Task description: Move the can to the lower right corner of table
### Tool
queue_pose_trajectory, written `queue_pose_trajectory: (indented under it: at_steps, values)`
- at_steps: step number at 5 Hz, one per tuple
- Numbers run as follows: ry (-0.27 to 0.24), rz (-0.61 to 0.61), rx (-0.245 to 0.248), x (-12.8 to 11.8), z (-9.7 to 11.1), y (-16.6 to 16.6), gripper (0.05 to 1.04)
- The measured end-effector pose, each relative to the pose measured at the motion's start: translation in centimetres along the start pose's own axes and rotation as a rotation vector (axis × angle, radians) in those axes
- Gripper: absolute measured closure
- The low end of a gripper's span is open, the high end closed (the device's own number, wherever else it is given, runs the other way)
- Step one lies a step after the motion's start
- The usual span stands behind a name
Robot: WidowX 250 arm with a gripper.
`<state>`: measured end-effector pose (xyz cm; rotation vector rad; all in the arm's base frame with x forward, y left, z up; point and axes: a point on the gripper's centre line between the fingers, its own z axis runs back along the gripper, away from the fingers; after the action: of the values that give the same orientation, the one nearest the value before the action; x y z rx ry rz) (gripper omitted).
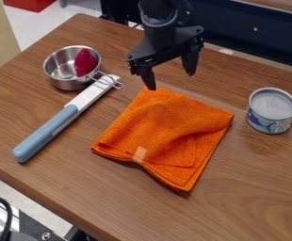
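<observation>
We find the tool open, its two fingers spread apart above the worktop. Nearest to it, we record an orange cloth, folded, with one corner just below the tool's left fingertip as the camera sees it; the cloth extends from there toward the camera, and a pale tag shows on its near side.

Next, to the left of the tool in the camera view, we note a small metal pot with a wire handle. Inside the pot is a dark red object. We observe a utensil with a blue handle and a light blade, lying slantwise; its blade end is beside the pot, under the wire handle, and its handle points away from the tool, toward the camera.

To the right of the tool and somewhat nearer the camera, we locate the can. It stands upright on the worktop, apart from the tool and just beside the cloth's right corner, with its silver lid up and a printed label around its side.
</observation>
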<state>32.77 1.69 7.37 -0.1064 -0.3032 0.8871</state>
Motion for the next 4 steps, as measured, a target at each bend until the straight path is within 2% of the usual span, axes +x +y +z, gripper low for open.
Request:
queue_pose_trajectory:
  at_steps: [1,2,3,4]
  values:
    - [0.017,-0.009,0.025,-0.5,-0.8,0.3,0.084]
    - [-0.053,-0.126,0.073,0.0,-2.0,-1.6,0.084]
    - [-0.095,-0.301,0.083,0.2,-2.4,-4.9,0.084]
    - [-0.129,-0.474,-0.003,-0.1,-2.2,-7.6,0.084]
